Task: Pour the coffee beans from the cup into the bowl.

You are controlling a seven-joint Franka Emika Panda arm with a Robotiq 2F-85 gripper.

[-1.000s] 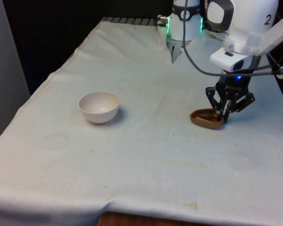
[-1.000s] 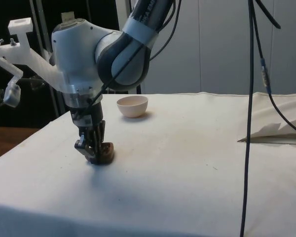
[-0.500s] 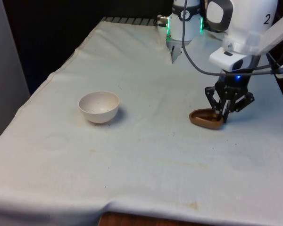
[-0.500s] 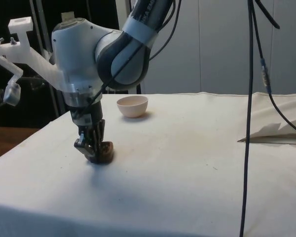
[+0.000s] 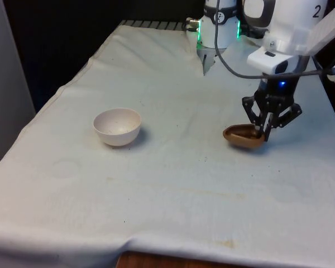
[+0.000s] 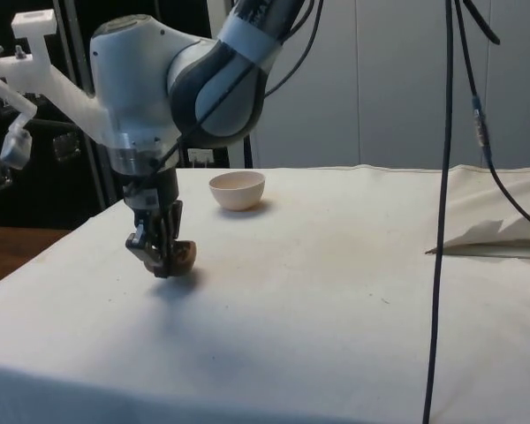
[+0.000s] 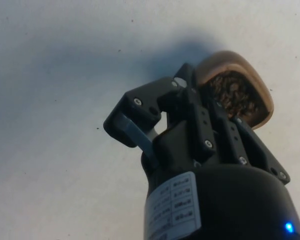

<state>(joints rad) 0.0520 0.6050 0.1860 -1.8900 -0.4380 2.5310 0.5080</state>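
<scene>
Now brown wooden cup (image 5: 243, 135) partly filled with dark beans (image 7: 233, 94), jaws clamped on rim

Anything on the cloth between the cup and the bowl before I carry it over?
No. The front view shows bare cloth between the cup and the bowl.

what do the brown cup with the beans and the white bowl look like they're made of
The cup looks like wood, or a wood-look material: warm brown with a matte, smooth rim and thick rounded wall. The bowl looks like matte ceramic or plastic: off-white, faintly speckled, without glossy highlights. The look alone doesn't settle either one.
</scene>
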